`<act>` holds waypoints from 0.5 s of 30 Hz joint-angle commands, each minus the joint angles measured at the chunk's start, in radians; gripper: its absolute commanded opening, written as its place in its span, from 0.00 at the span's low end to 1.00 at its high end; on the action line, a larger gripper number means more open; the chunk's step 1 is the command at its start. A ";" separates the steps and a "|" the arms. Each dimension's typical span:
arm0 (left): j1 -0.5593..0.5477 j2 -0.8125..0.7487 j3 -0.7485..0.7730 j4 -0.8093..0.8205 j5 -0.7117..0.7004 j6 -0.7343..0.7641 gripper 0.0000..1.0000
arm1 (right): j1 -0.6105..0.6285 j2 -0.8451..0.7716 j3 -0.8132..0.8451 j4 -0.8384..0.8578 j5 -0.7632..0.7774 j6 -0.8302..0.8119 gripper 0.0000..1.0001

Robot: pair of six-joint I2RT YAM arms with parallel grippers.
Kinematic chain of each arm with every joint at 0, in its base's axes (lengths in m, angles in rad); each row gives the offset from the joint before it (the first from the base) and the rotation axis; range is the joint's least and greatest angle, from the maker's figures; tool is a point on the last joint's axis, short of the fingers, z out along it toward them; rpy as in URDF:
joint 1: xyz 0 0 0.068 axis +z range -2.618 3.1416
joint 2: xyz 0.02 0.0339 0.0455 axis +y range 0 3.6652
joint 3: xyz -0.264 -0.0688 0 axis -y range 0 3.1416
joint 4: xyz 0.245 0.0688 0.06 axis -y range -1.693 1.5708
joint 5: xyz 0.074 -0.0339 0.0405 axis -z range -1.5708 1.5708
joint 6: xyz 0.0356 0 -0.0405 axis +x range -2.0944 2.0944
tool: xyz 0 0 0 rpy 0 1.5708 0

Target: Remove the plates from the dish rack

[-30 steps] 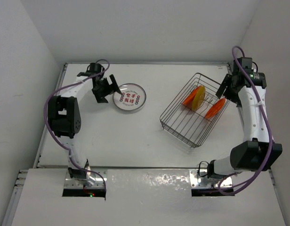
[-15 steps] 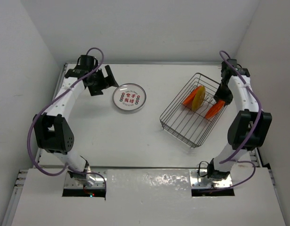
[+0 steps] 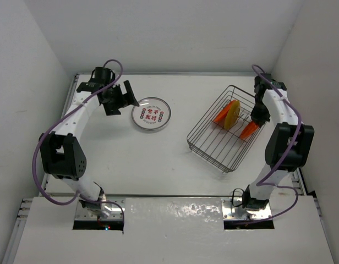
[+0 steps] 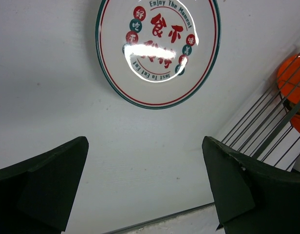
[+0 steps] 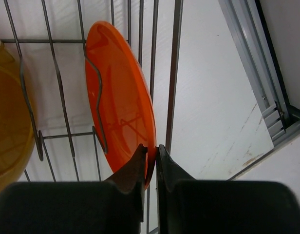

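The dark wire dish rack (image 3: 213, 144) sits right of centre. In it stand an orange plate (image 3: 222, 116), a yellow-olive plate (image 3: 233, 114) and a second orange plate (image 3: 249, 130) at its right side. My right gripper (image 3: 260, 117) is shut on the rim of that right orange plate (image 5: 121, 97), its fingertips (image 5: 142, 157) pinching the edge just inside the rack's end bars. A white plate with red characters (image 3: 151, 114) lies flat on the table. My left gripper (image 3: 121, 101) hangs open to the left of this plate (image 4: 158, 46), with nothing between its fingers.
White walls enclose the table on the left, back and right. The table's right edge rail (image 5: 259, 73) runs close to the rack's right end. The rack's bars (image 4: 267, 131) show at the right of the left wrist view.
My right gripper has moved down onto the right orange plate and closed on its rim. The left arm has risen, staying just left of the white plate, still open.
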 commanded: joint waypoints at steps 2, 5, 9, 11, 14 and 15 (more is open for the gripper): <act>-0.009 -0.003 0.059 -0.008 0.010 0.010 1.00 | 0.009 -0.048 0.057 -0.022 0.054 0.008 0.04; -0.009 0.005 0.089 -0.003 0.024 -0.002 1.00 | 0.009 -0.085 0.099 -0.061 0.053 0.005 0.00; -0.010 0.033 0.137 0.002 0.043 -0.016 1.00 | 0.009 -0.113 0.178 -0.120 0.060 -0.003 0.00; -0.012 0.037 0.163 0.012 0.069 -0.022 1.00 | 0.009 -0.123 0.253 -0.172 0.089 -0.018 0.00; -0.013 0.019 0.160 0.093 0.168 -0.062 1.00 | 0.009 -0.149 0.346 -0.213 0.102 -0.060 0.00; -0.016 0.013 0.154 0.160 0.203 -0.077 1.00 | 0.009 -0.157 0.383 -0.218 0.094 -0.078 0.00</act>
